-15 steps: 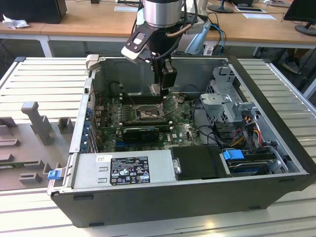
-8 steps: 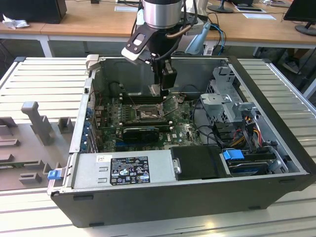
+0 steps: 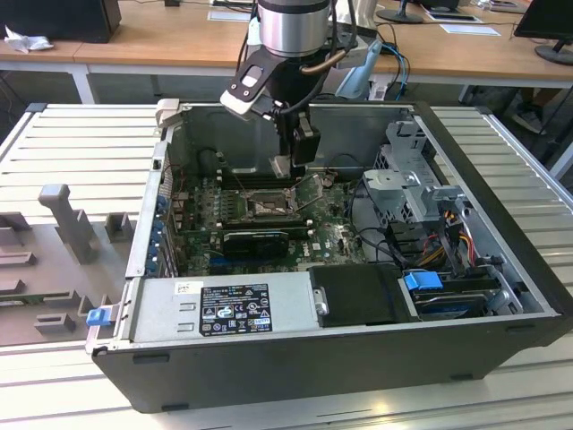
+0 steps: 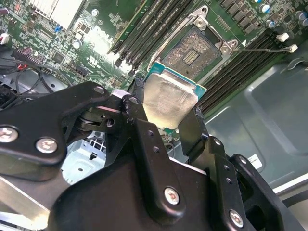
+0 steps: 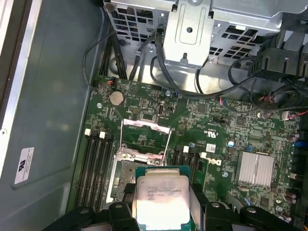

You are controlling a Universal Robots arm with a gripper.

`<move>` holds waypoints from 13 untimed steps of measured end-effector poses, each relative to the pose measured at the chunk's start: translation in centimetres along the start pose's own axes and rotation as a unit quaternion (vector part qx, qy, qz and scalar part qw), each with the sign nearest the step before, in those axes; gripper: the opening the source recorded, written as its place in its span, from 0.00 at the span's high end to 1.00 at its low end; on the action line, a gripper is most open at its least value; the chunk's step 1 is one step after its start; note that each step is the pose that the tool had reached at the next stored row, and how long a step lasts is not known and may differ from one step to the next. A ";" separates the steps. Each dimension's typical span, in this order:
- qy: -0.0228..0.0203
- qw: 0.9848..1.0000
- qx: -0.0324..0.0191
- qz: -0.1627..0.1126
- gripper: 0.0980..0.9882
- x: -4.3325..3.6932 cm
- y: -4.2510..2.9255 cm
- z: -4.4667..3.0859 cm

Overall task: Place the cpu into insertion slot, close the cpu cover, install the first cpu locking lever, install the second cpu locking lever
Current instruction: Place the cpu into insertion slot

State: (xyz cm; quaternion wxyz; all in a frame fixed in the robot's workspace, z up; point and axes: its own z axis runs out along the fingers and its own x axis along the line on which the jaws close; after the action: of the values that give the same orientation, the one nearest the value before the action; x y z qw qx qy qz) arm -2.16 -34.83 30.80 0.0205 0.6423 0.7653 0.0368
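Note:
My gripper is shut on the cpu, a small square chip with a pale silver top and a green rim. It hangs tilted inside the open computer case, just above the motherboard. In both wrist views the cpu sits between the two black fingers, close over the edge of the bare insertion slot. The cpu cover, a thin metal frame, stands raised at the slot's right side in the exterior view. A thin wire lever lies swung out beside the slot.
The black case lies open on a slatted metal table. A power supply is at the front, a drive cage with cables on the exterior view's right. Memory slots flank the socket. Grey fixtures stand outside the case.

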 end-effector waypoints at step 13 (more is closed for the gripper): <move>0.000 1.000 0.000 0.000 0.52 -0.01 -0.06 0.70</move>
State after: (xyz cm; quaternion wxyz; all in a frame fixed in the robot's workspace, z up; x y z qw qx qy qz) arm -2.16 -34.83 30.10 0.0205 0.6423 0.7653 0.0368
